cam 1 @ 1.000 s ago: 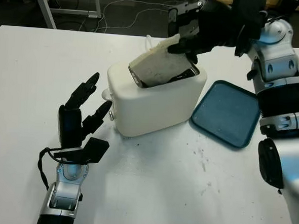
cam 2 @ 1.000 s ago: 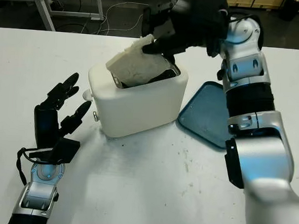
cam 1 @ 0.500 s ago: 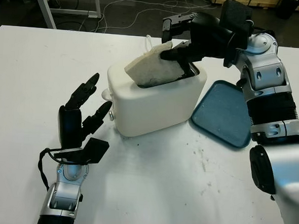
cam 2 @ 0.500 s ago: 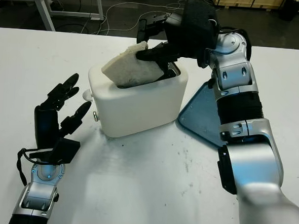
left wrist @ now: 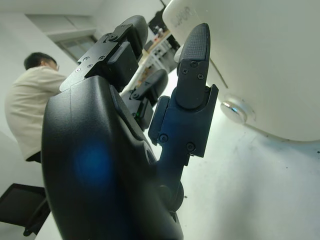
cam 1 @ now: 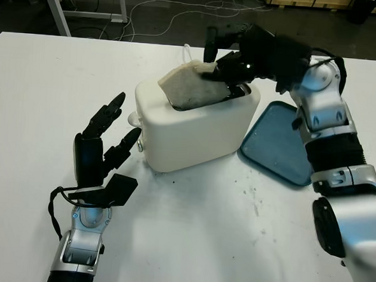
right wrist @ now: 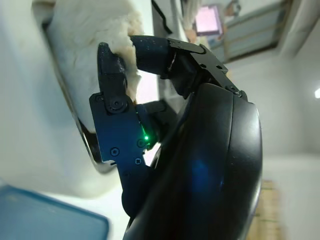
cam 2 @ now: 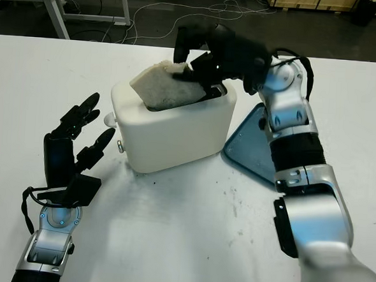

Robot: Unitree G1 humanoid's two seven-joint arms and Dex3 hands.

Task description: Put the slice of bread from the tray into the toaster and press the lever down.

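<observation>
A white toaster [cam 1: 195, 125] stands mid-table with a slice of bread [cam 1: 186, 83] tilted in its slot, its left corner sticking up above the top. My right hand [cam 1: 234, 57] is over the toaster's far end, shut on the slice's upper right edge; the fingers [right wrist: 112, 75] pinch the bread [right wrist: 85, 30]. The toaster's lever knob [cam 1: 132, 119] juts from its left end. My left hand [cam 1: 102, 142] is open, upright above the table just left of the toaster, near the knob [left wrist: 235, 111]. The blue tray [cam 1: 284, 142] lies right of the toaster, bare.
The white table [cam 1: 220, 245] stretches wide in front of the toaster. Cables and another table's legs [cam 1: 55, 8] lie on the floor beyond the far edge. A person [left wrist: 27, 115] sits in the background of the left wrist view.
My right hand has lowered and swung over the toaster, and the bread has sunk a little deeper into the slot, less tilted. The left hand has not moved.
</observation>
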